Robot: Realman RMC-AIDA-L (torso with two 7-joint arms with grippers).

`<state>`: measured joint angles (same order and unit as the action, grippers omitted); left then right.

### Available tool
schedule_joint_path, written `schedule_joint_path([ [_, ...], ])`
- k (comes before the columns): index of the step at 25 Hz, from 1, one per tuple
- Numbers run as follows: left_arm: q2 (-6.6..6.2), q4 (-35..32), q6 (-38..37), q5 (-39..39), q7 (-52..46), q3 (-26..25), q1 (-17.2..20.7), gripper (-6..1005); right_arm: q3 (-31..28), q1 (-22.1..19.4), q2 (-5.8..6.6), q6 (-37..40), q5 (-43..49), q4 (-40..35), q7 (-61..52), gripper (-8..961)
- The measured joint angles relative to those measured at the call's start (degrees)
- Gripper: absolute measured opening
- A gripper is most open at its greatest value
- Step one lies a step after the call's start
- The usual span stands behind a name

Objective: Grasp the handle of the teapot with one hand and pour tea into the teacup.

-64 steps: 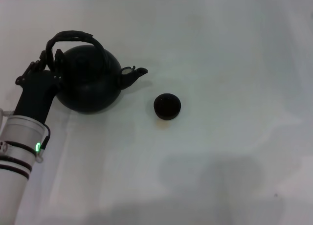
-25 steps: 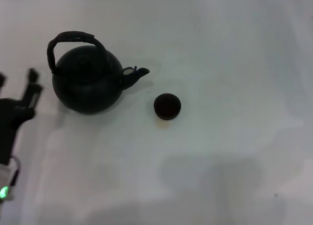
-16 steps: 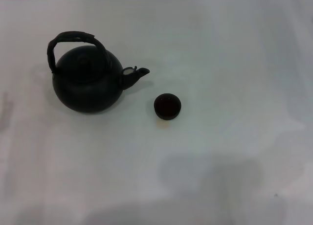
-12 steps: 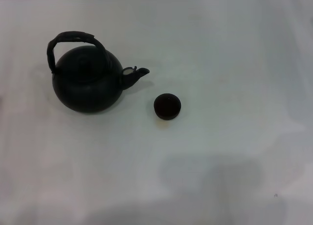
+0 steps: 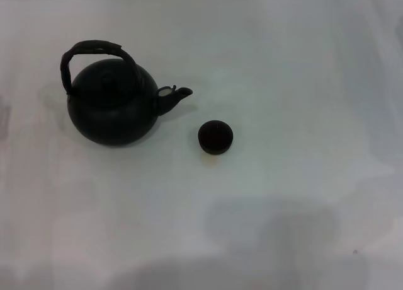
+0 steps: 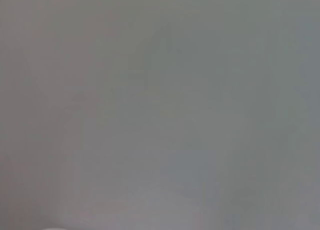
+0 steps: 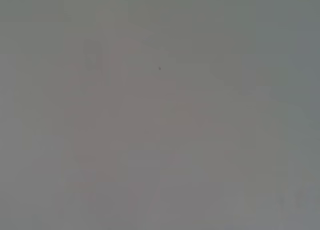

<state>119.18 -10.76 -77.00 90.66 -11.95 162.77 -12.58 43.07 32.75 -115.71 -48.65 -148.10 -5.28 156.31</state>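
A large round black teapot (image 5: 113, 107) stands upright on the white table at the left of the head view. Its short spout points right toward the teacup. The arched dark handle (image 5: 88, 49) rises over its knobbed lid, with nothing holding it. The tiny black teacup (image 5: 215, 137) sits a short way to the right of the spout, apart from the teapot. Neither gripper appears in any view. Both wrist views take in only plain grey-white surface.
The white table (image 5: 283, 82) stretches around both objects. Soft shadows lie along its near edge.
The left arm, beside the teapot's handle 2.6 s ago, drew back to the left and left the head view. Teapot and teacup have stayed in place.
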Motion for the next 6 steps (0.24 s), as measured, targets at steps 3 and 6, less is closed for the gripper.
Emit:
schedule_joint_path([
  [3,0.0,0.15,0.07,0.06,0.0,0.0,-0.51,786,0.0,-0.26,-0.05,0.0,0.0,0.1,-0.13,845],
  [6,-0.03,0.83,0.09,0.11,0.0,0.0,-0.89,786,0.0,-0.29,-0.09,-0.07,0.0,0.18,-0.38,845],
])
